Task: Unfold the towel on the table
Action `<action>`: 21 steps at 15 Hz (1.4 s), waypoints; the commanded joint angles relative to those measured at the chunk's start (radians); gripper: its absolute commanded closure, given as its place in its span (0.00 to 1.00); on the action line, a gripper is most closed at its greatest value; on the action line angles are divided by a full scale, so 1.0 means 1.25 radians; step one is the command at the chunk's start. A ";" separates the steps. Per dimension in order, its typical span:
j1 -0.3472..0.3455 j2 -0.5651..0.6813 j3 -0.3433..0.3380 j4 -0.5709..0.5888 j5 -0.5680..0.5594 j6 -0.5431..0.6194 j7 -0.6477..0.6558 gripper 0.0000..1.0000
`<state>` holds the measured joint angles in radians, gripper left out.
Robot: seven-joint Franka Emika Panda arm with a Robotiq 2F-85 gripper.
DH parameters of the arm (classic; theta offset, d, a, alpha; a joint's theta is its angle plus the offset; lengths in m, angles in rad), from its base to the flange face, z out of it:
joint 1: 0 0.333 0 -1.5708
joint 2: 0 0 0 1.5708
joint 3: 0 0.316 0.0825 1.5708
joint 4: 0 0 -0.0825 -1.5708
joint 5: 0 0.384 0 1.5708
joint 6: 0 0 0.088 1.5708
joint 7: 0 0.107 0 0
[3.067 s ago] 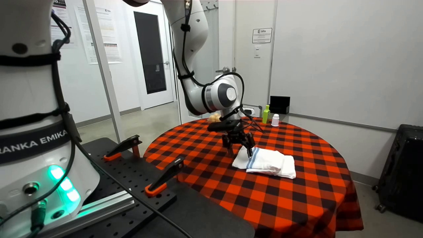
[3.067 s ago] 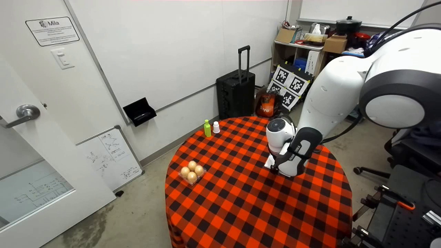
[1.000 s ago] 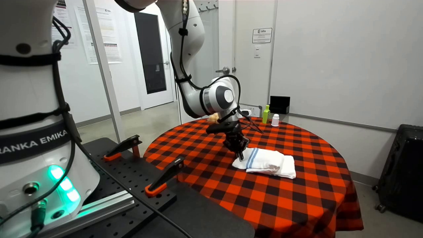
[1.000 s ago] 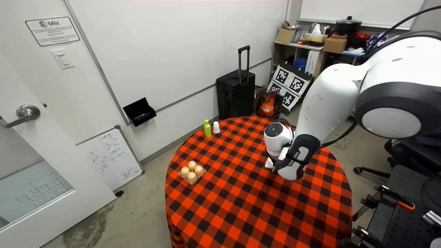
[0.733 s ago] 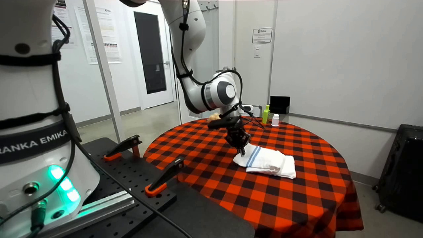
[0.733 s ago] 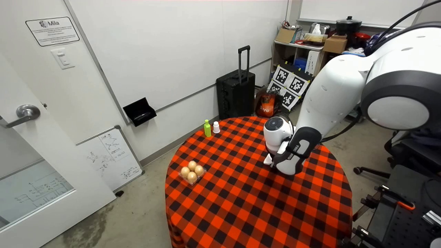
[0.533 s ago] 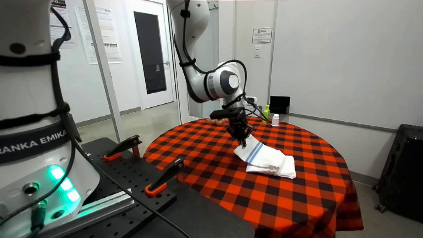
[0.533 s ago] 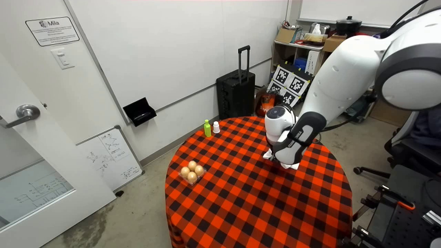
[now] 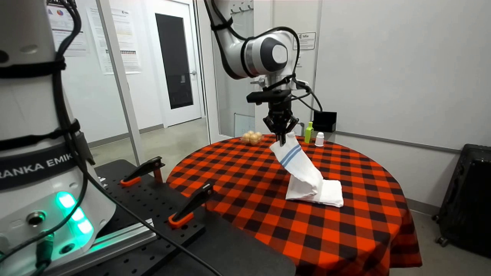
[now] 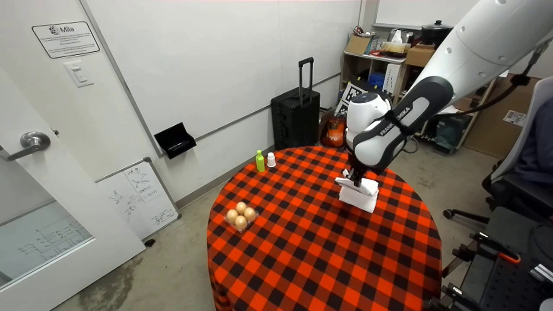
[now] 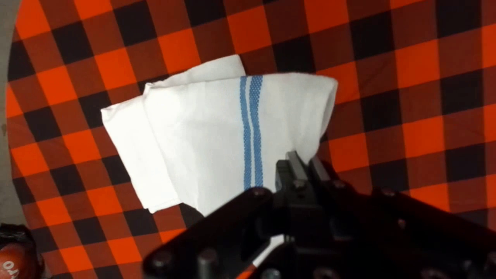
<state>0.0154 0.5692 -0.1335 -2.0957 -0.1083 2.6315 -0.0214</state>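
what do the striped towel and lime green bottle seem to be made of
Striped towel: matte woven cloth, probably cotton, given its soft drape and visible weave. Lime green bottle: perhaps plastic, from its even colour; too small to judge finish.

Your towel (image 11: 209, 135) is plain white but for two blue stripes (image 11: 256, 128) side by side across it, one broader than the other. Beneath the towel, you see a tablecloth (image 10: 302, 259) in red-orange and black checks with dark reddish-brown squares between. At the towel's raised end, your gripper (image 9: 281, 141) is black, and the arm (image 10: 471, 47) white with dark bands. Well apart from the towel are a lime-green bottle (image 10: 260, 162), a white container (image 10: 271, 160) and pale tan eggs (image 10: 241, 215).
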 commanded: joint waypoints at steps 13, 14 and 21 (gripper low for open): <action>-0.077 -0.513 0.042 -0.176 0.015 -0.207 -0.101 0.99; -0.078 -0.537 0.039 -0.172 0.006 -0.224 -0.096 0.99; -0.099 -0.686 0.024 -0.112 -0.018 -0.348 -0.084 0.99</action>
<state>-0.0977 -0.2152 -0.0970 -2.2645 -0.1117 2.2695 -0.1241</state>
